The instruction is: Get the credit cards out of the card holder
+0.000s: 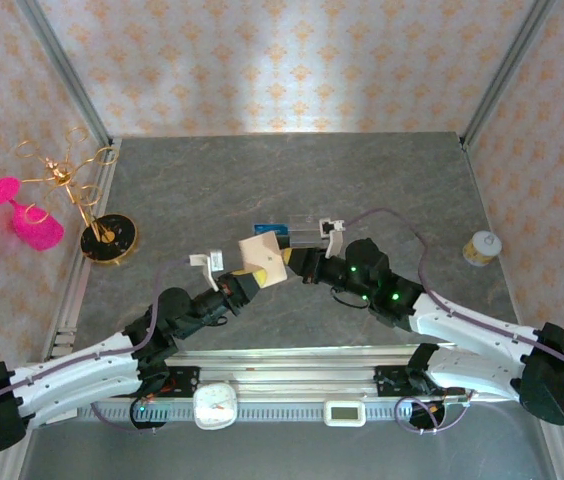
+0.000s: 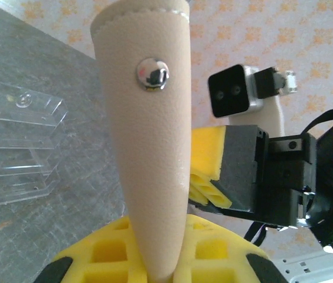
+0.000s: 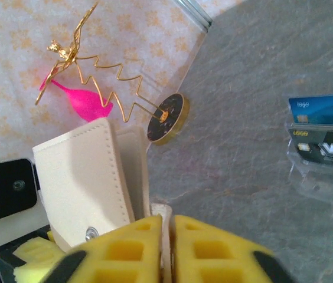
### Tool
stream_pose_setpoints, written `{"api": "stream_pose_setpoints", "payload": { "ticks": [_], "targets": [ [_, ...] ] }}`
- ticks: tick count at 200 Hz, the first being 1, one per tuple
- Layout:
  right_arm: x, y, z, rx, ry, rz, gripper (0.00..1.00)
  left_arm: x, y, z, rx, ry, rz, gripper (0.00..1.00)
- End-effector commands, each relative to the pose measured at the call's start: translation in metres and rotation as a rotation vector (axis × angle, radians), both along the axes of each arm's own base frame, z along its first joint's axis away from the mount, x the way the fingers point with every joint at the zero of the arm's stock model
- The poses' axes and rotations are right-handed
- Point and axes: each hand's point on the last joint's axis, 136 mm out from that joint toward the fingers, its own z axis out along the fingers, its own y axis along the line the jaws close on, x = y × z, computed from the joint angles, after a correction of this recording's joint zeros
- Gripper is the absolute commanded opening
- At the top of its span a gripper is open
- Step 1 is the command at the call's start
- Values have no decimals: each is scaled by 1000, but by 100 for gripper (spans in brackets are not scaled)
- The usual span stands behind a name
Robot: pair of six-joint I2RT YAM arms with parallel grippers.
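The tan card holder (image 1: 264, 258) hangs above the table's middle, pinched from both sides. My left gripper (image 2: 160, 262) is shut on its lower edge, so the holder (image 2: 149, 153) rises upright with its snap stud (image 2: 152, 73) facing the camera. My right gripper (image 3: 167, 223) is shut on a thin beige flap (image 3: 165, 211) of the holder (image 3: 78, 177), which stands just left of the pads. Two credit cards, one blue (image 3: 323, 109) and one dark (image 3: 326, 150), stand in a clear ribbed tray (image 1: 302, 234) behind the holder. The holder's inside is hidden.
A gold wire stand on a black round base (image 1: 109, 238) and a pink glass (image 1: 27, 215) are at the far left. A small pale jar (image 1: 481, 248) sits at the right. A white clock (image 1: 215, 405) and a small display (image 1: 344, 412) lie on the front rail.
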Motion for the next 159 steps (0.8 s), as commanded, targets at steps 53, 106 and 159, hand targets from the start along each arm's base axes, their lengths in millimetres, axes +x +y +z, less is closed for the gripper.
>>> {"api": "stream_pose_setpoints", "payload": {
  "ticks": [53, 106, 159],
  "targets": [
    [-17, -46, -105, -200, 194, -124, 0, -12, -22, -113, 85, 365, -94, 0],
    [-33, -59, -146, -295, 232, -150, 0, -11, -25, -176, 270, 572, -53, 29],
    [-30, -48, -154, -403, 211, -117, 0, -1, 5, -179, 340, 578, 95, 62]
  ]
}}
